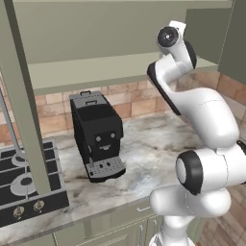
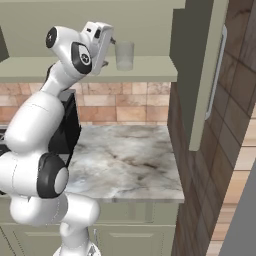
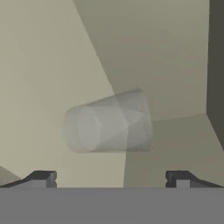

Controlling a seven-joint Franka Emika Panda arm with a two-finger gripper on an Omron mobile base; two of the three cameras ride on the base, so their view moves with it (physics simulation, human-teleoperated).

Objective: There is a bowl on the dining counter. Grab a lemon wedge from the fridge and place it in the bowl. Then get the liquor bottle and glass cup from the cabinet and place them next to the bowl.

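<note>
Coffee machine (image 1: 97,135) sits on the counter (image 2: 130,160), not involved. Gripper (image 2: 106,47) is raised to the cabinet (image 2: 90,67) shelf, jaws spread wide and holding nothing, lined up on the glass cup (image 2: 124,55) standing upright just ahead, probably so the fingers can straddle it. Cabinet door (image 2: 205,75) hangs open at right.
</note>
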